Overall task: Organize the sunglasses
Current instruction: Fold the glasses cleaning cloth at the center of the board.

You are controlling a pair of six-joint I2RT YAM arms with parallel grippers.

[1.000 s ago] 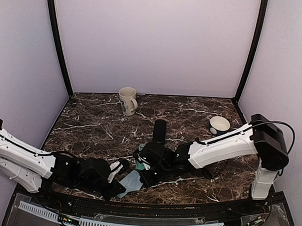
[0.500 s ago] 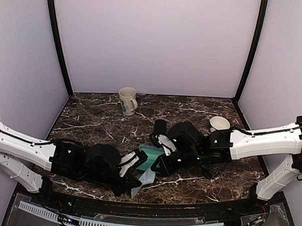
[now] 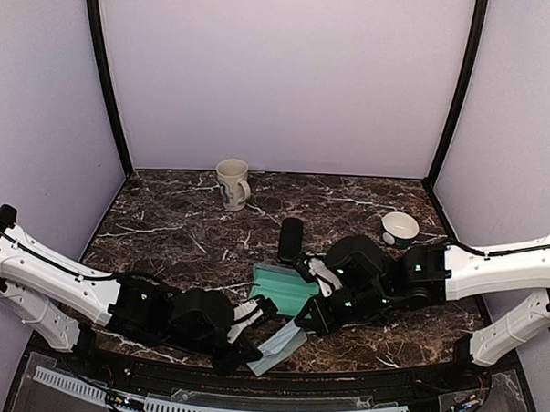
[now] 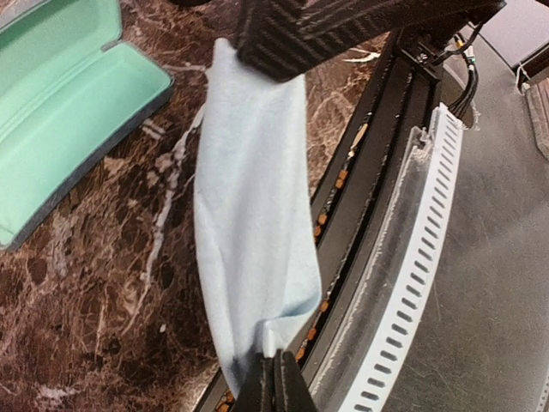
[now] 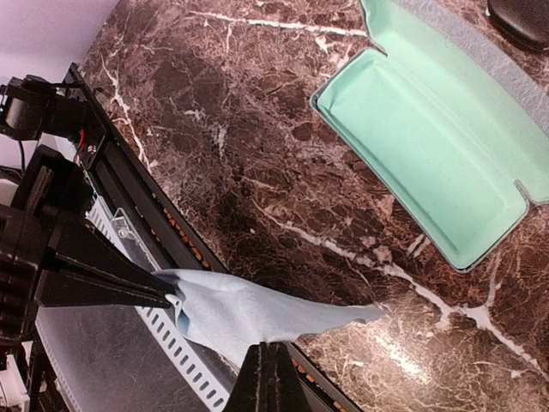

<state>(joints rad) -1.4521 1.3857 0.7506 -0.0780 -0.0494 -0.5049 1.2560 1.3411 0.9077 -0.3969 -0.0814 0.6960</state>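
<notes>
Gripping opposite ends of a light-blue cloth (image 4: 249, 215), the left gripper (image 4: 273, 373) and right gripper (image 5: 270, 352) both have their fingers pinched closed on it. The cloth is stretched between them, off the surface, over the near edge of the marble table (image 3: 164, 229). An open glasses case (image 5: 429, 146) with mint-green lining lies just behind, empty side up. A black oblong case (image 3: 291, 239) sits behind that. Mug (image 3: 232, 184) and bowl (image 3: 400, 228) stand farther back. The sunglasses can't be made out in any view.

Dark marble table (image 3: 164, 229), open mint-lined case (image 3: 281, 287), black case (image 3: 291, 237), mug (image 3: 232, 183), bowl (image 3: 400, 228)
</notes>
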